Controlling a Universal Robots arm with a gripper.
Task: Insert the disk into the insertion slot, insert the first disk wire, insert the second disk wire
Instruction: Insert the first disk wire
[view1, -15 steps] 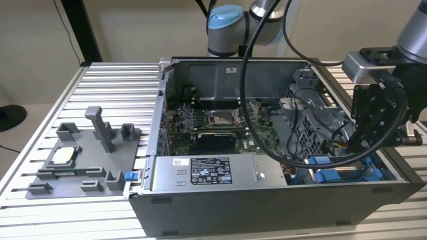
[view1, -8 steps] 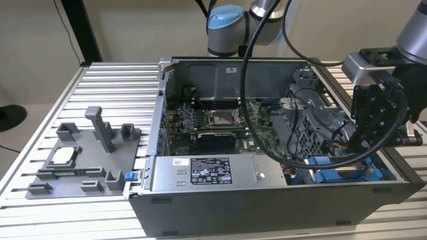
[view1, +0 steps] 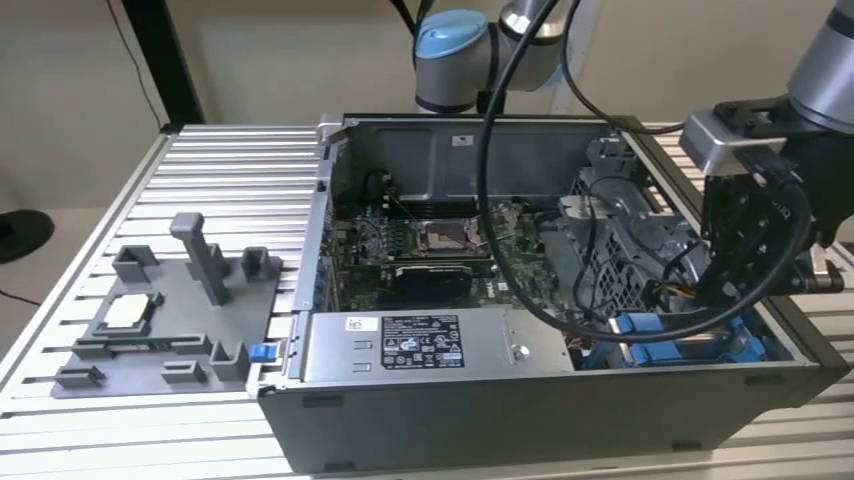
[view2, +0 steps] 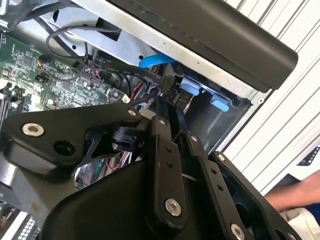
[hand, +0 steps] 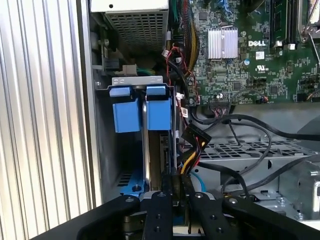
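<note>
Apparently past seating the disk (hand: 161, 150) in the insertion slot (hand: 106, 150), with narrow fingers (view2: 162, 107) seemingly pinching a black wire plug (view2: 172, 92) beside it.

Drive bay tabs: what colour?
The tabs are bright blue; the first wrist view shows them best.

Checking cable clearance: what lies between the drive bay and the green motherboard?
In the first wrist view, a black, red and yellow wire bundle with a black connector lies between the insertion slot and the motherboard.
</note>
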